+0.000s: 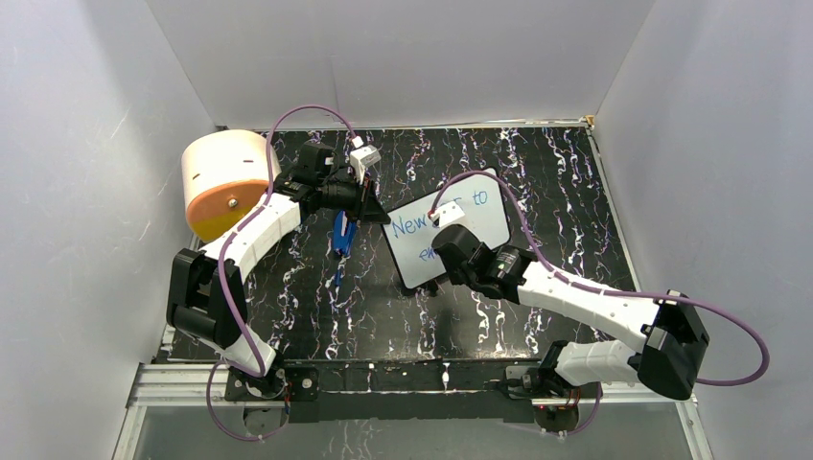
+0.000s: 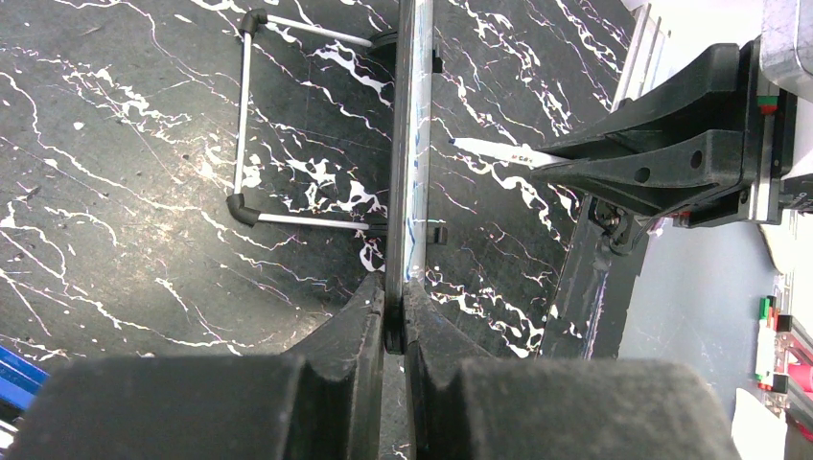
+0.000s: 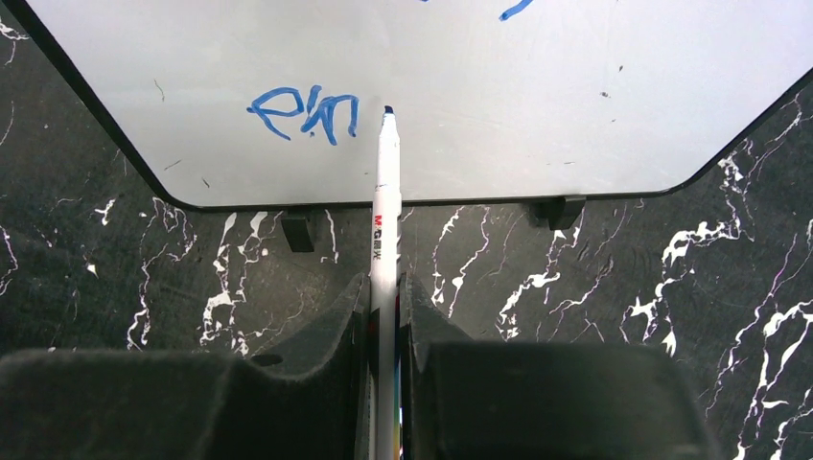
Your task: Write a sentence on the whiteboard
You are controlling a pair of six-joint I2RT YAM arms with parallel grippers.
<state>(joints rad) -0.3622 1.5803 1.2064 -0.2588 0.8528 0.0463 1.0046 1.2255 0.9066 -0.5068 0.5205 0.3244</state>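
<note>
Blue letters of the sentence end at "em" low on the whiteboard, mid-frame from above, and we judge the marker clamped in our right tool has room rightward but little below, while hard pressing could twist the board in the left tool pinching its edge.

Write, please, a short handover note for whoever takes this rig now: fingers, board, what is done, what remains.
Left fingers: shut on the edge of the whiteboard, steadying it.
Right fingers: shut on the marker; its tip is beside the last blue letter, seemingly just off the surface.
Done: the sentence reads "New", a hidden word, "to", then "em" on line two.
Left: finish the word started with "em".
</note>
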